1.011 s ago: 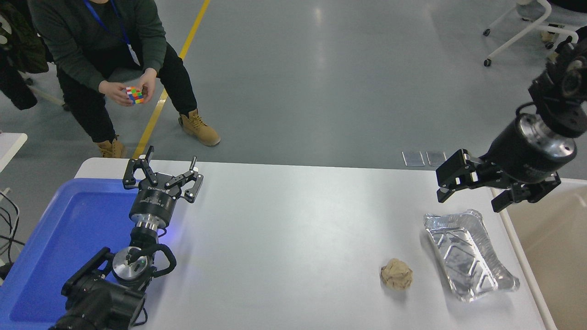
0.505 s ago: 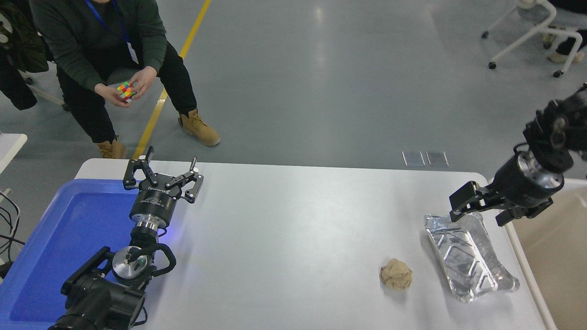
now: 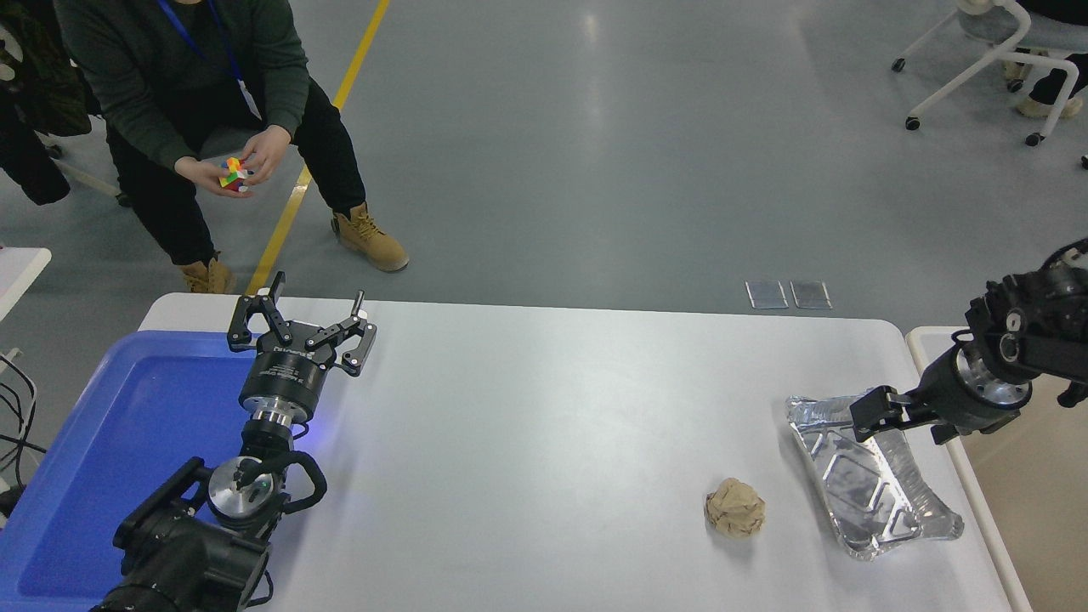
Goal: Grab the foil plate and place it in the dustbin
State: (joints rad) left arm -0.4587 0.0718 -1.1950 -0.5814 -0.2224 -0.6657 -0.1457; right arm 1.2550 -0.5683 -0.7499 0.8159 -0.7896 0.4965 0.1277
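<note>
The foil plate [image 3: 867, 476] is a shiny, crinkled silver tray lying near the table's right edge. The dustbin [image 3: 1041, 501] is a large beige bin just beyond that edge, with its pale rim [image 3: 925, 342] alongside the table. My right gripper [image 3: 901, 427] is low at the plate's far end. It is open, with one finger over the plate's far rim and the other toward the bin side. Whether it touches the foil I cannot tell. My left gripper [image 3: 299, 327] is parked open at the lower left.
A crumpled brown paper ball [image 3: 735, 508] lies left of the plate. A blue plastic tray [image 3: 102, 442] sits at the table's left. A seated person [image 3: 195, 102] beyond the far left corner turns a colourful puzzle cube. A wheeled chair [image 3: 986, 59] stands at the far right.
My right arm has come down and back toward the right, bringing the open gripper from above the table's far right corner to the plate's far end. The plate has not moved.
</note>
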